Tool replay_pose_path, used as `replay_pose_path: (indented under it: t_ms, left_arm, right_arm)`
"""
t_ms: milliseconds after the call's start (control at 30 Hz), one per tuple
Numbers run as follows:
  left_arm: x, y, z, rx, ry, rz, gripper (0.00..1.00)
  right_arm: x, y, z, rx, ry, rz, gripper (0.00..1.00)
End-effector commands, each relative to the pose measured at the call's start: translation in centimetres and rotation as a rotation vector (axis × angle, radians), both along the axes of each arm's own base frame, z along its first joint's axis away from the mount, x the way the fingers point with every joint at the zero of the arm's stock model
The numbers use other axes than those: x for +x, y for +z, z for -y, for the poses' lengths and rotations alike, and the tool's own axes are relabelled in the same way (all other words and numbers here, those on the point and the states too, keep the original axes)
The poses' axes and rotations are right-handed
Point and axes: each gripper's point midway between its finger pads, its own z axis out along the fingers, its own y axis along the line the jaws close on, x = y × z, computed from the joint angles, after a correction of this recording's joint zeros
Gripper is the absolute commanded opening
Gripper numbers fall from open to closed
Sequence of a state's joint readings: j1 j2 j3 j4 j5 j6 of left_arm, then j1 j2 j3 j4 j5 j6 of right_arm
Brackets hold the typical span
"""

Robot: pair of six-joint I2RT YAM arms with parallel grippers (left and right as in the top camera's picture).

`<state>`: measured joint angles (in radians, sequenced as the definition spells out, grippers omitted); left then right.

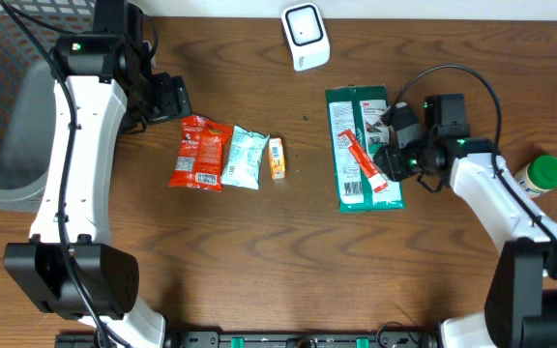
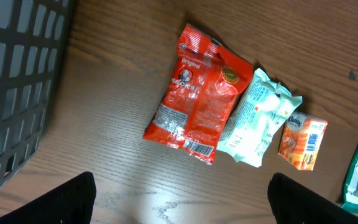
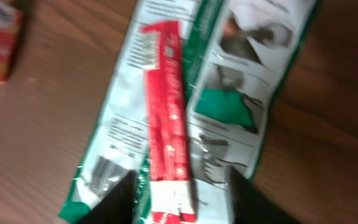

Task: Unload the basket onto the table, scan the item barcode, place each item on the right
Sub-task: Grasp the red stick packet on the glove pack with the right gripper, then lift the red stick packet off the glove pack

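Right gripper (image 3: pixel 180 186) straddles the red stick packet (image 3: pixel 166 106) lying on the green pack (image 3: pixel 229 112), jaws apart and not touching it; we see the left gripper (image 2: pixel 180 186) wide, well left of that pack.

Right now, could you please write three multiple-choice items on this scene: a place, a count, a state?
1. The long red stick packet lies: A in the basket; B on the flat green package; C beside the jar.
2. Items in the row near the left gripper: A two; B three; C five.
3. Its jaws stand: A shut on a bag; B shut, empty; C wide open, empty.
B: it rests along that package. B: red snack bag, pale green packet, orange box. C: fingers far apart, nothing between.
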<state>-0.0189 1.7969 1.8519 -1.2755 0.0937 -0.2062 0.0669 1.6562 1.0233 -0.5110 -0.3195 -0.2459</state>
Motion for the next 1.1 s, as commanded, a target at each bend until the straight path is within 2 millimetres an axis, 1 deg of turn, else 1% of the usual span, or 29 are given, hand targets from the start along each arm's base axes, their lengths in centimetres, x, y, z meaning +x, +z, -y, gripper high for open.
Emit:
replay_pose_path:
  t_ms: [0, 67, 200, 300, 400, 500, 600, 700, 800, 1067]
  left_arm:
    - [0.0, -0.1, -0.4, 0.016, 0.005, -0.005, 0.89]
    - [0.0, -0.1, -0.4, 0.016, 0.005, -0.005, 0.89]
    - [0.0, -0.1, -0.4, 0.016, 0.005, -0.005, 0.89]
    - [0.0, -0.1, -0.4, 0.016, 0.005, -0.005, 0.89]
    - [0.0, -0.1, -0.4, 0.016, 0.005, -0.005, 0.89]
    - [0.0, -0.1, -0.4, 0.016, 0.005, -0.005, 0.89]
    - [0.0, -0.1, -0.4, 0.016, 0.005, -0.005, 0.89]
    - [0.0, -0.1, -0.4, 0.016, 0.005, -0.005, 0.89]
    - [0.0, -0.1, -0.4, 0.016, 0.005, -0.005, 0.89]
    - [0.0, -0.1, -0.4, 0.016, 0.005, -0.005, 0.89]
  right_arm:
    - [-0.6, -2.6, 0.1, 0.018, 0.004, -0.075, 0.38]
    - [-0.6, -3.8, -0.2, 0.021, 0.029, -0.088, 0.44]
    - [-0.1, -5.5, -1.0, 0.035, 0.054, -0.097, 0.46]
    - [0.2, -6.0, -1.3, 0.032, 0.066, -0.085, 0.47]
    - [0.4, -5.9, -1.4, 0.033, 0.069, -0.078, 0.43]
    - [0.2, -6.0, -1.4, 0.032, 0.068, -0.085, 0.43]
    - [0.3, -5.9, -1.4, 0.032, 0.068, -0.083, 0.44]
    - [0.7, -4.5, -1.8, 0.051, 0.077, -0.085, 0.47]
    - [1.0, -3.8, -2.1, 0.050, 0.083, -0.086, 0.48]
    - [0.2, -4.0, -3.2, 0.029, 0.148, -0.095, 0.49]
